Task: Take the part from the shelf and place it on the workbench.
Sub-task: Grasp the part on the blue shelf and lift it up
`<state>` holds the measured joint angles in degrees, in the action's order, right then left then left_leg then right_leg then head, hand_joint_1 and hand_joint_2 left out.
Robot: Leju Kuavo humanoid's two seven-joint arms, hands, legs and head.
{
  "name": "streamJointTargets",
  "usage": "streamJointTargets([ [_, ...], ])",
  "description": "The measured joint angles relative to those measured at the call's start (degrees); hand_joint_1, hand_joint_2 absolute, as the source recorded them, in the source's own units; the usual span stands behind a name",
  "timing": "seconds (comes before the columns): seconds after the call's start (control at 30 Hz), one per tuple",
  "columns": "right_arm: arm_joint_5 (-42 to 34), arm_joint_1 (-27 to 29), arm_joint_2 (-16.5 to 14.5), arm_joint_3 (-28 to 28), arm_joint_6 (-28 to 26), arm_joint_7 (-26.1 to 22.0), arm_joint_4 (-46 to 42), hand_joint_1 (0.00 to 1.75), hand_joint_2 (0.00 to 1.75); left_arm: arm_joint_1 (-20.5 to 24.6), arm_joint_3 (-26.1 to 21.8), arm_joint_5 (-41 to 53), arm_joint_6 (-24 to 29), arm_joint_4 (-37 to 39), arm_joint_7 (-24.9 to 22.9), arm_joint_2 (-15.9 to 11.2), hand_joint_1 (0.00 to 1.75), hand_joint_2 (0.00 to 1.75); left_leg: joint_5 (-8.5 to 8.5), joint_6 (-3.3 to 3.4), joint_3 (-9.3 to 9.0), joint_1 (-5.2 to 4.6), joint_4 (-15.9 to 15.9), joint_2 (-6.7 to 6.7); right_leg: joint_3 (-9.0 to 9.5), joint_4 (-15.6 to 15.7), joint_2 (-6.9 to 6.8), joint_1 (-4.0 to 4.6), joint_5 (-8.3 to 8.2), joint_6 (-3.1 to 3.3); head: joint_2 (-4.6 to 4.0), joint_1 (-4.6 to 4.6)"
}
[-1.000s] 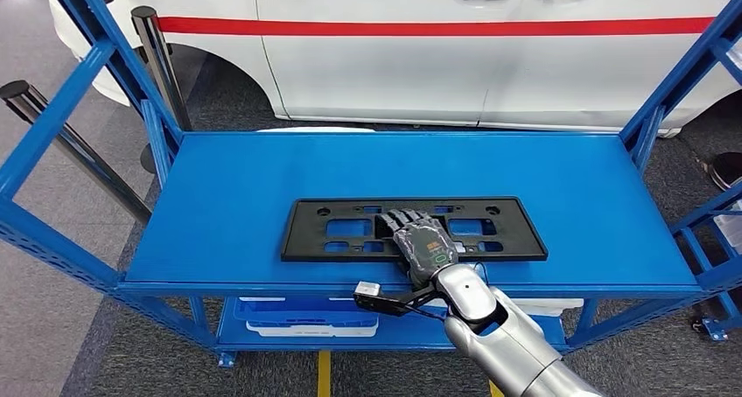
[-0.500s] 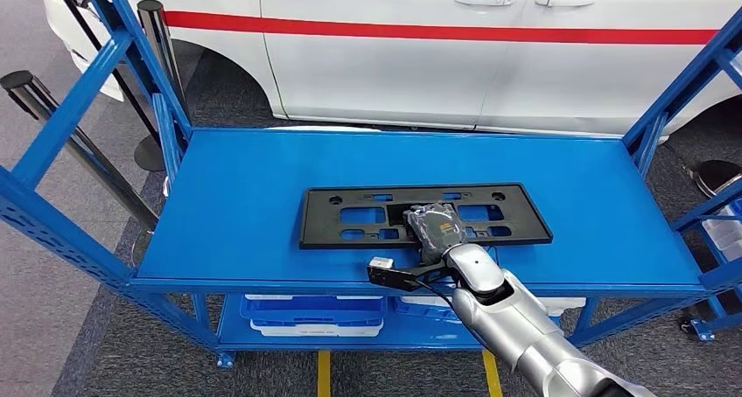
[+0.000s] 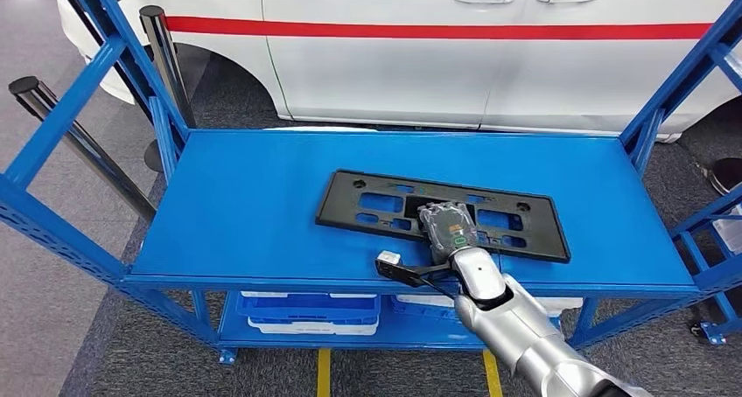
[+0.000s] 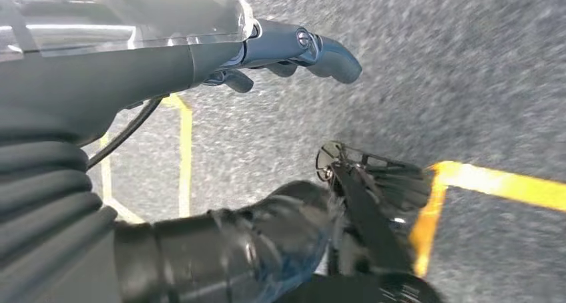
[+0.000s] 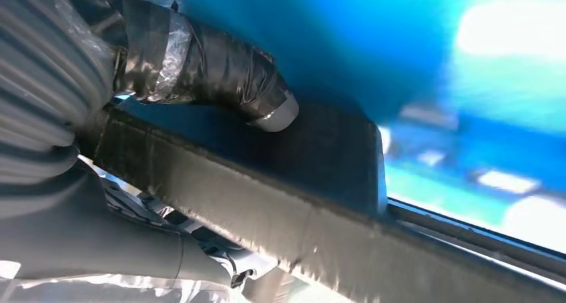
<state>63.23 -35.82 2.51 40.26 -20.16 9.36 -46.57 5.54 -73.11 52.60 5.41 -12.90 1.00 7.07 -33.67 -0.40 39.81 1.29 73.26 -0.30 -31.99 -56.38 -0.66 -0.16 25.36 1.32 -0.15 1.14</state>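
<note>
The part (image 3: pixel 376 200) is a long, flat black plastic frame with rectangular cut-outs. It is slanted at the top board of the blue shelf (image 3: pixel 236 222). My right hand (image 3: pixel 446 225) grips it at the middle of its near edge, fingers curled over the top. In the right wrist view the taped thumb (image 5: pixel 220 83) presses against the part (image 5: pixel 280 209) from the other side. I cannot tell whether the part rests on the board or is lifted. My left hand (image 4: pixel 133 69) hangs over the grey floor, fingers and thumb apart, holding nothing.
Blue shelf uprights (image 3: pixel 74 108) rise at both ends of the board. A white car with a red stripe (image 3: pixel 490 56) stands close behind the shelf. Two black posts (image 3: pixel 162 56) stand at the back left. Trays (image 3: pixel 311 314) lie on the lower shelf. Yellow lines (image 4: pixel 494 186) mark the floor.
My right hand's fingers went from flat on the part to curled over it. The part has turned, its left end swinging away from the front edge.
</note>
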Motion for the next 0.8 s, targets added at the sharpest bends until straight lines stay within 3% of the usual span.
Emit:
streamJointTargets([
  [0.03, 3.4, 0.9, 0.0, -0.3, -2.6, 2.2, -0.2, 1.75, 1.75, -0.1, 0.0, 0.1, 0.3, 0.0, -0.4, 0.1, 0.0, 1.75, 0.62, -0.18, 0.03, 0.07, 0.1, 0.01, -0.15, -0.2, 0.02, -0.03, 0.1, -0.05, 0.0, 0.0],
  [0.07, 7.1, 2.0, -0.1, -0.8, -5.4, 4.1, -0.6, 1.75, 1.75, -0.1, 0.0, 0.3, 0.6, 0.0, -0.8, 0.1, 0.0, 1.75, 2.25, -0.3, -0.99, 0.17, -1.9, 0.04, -0.25, -0.6, 0.07, -0.11, 0.28, -0.16, 0.0, -0.01],
  [0.1, 10.5, 3.1, -0.1, -1.5, -8.0, 5.5, -1.2, 1.75, 1.75, -0.1, 0.0, 0.3, 0.8, 0.0, -1.3, 0.1, 0.0, 1.75, 4.28, -0.37, -2.66, 0.29, -5.4, 0.05, -0.36, -1.1, 0.13, -0.18, 0.59, -0.35, 0.0, -0.01],
  [0.17, 15.9, 4.9, -0.1, -3.2, -11.9, 6.7, -2.7, 1.75, 1.75, -0.1, 0.0, 0.4, 1.0, 0.0, -2.1, 0.2, 0.0, 1.75, 6.47, -0.2, -5.45, 0.3, -11.3, -0.01, -1.02, -2.5, 0.33, -0.07, 1.25, -0.96, 0.0, 0.0],
  [0.33, 21.6, 9.3, 0.0, -6.5, -17.4, 7.9, -7.2, 1.75, 1.75, 0.1, 0.2, 1.2, 0.3, 0.0, -2.6, 0.3, 0.0, 1.75, 6.73, 1.22, -5.49, 0.0, -12.7, -0.12, -2.33, -4.2, 0.57, -0.16, 2.07, -2.23, 0.0, 0.03],
  [0.4, 21.8, 11.7, 0.3, -8.3, -18.7, 7.9, -11.0, 1.75, 1.75, 0.1, 0.4, 1.7, 0.0, 0.0, -2.6, 0.4, 0.0, 1.75, 7.11, 2.0, -5.24, 0.13, -13.0, 0.0, -3.66, -7.8, 0.59, -0.39, 5.23, -2.79, 0.0, 0.04],
  [0.47, 21.8, 13.7, 0.9, -9.5, -19.2, 8.1, -14.5, 1.75, 1.75, 0.1, 0.7, 2.0, -0.3, 0.0, -2.6, 0.5, 0.0, 1.75, 7.39, 2.51, -4.77, -0.03, -13.0, 0.12, -6.24, -14.8, 0.59, -0.56, 9.36, -3.21, 0.0, 0.04],
  [0.5, 21.9, 14.5, 1.2, -9.8, -19.3, 8.3, -15.8, 1.75, 1.75, 0.1, 0.8, 2.1, -0.5, 0.0, -2.6, 0.5, 0.0, 1.75, 7.54, 2.64, -4.54, -0.11, -13.0, 0.17, -7.15, -17.6, 0.6, -0.61, 10.48, -3.3, 0.0, 0.04],
  [0.53, 21.9, 15.2, 1.4, -9.9, -19.3, 8.5, -16.9, 1.75, 1.75, 0.1, 0.9, 2.3, -0.6, 0.0, -2.6, 0.5, 0.0, 1.75, 7.7, 2.72, -4.33, -0.17, -13.0, 0.19, -7.23, -18.7, 0.59, -0.64, 10.52, -3.32, 0.0, 0.04],
  [0.57, 21.9, 15.8, 1.7, -10.0, -19.3, 8.7, -17.7, 1.75, 1.75, 0.1, 1.1, 2.4, -0.8, 0.0, -2.6, 0.5, 0.0, 1.75, 7.89, 2.73, -4.14, -0.21, -13.0, 0.2, -6.28, -17.7, 0.6, -0.65, 9.57, -3.24, 0.0, 0.04],
  [0.63, 21.9, 16.3, 2.2, -10.0, -19.3, 9.5, -19.1, 1.75, 1.75, 0.1, 1.4, 2.7, -1.1, 0.0, -2.7, 0.6, 0.0, 1.75, 8.3, 2.54, -3.86, -0.25, -13.0, 0.17, -1.75, -10.4, 0.62, -0.59, 6.58, -2.79, 0.0, 0.04],
  [0.7, 21.9, 16.4, 2.7, -10.0, -19.3, 10.6, -20.3, 1.75, 1.75, 0.1, 1.7, 3.1, -1.5, 0.0, -3.1, 0.7, 0.0, 1.75, 8.82, 2.02, -3.69, -0.29, -13.1, 0.15, 1.81, -4.1, 0.68, -0.19, 4.79, -2.33, 0.0, 0.03],
  [0.8, 21.9, 16.6, 3.5, -9.9, -19.4, 11.8, -21.3, 1.75, 1.75, 0.1, 2.0, 3.5, -1.9, 0.0, -3.6, 0.9, 0.0, 1.75, 9.92, 0.84, -3.51, -0.2, -13.7, 0.16, 1.96, -2.1, 0.72, 0.24, 3.64, -1.59, 0.0, 0.04],
])
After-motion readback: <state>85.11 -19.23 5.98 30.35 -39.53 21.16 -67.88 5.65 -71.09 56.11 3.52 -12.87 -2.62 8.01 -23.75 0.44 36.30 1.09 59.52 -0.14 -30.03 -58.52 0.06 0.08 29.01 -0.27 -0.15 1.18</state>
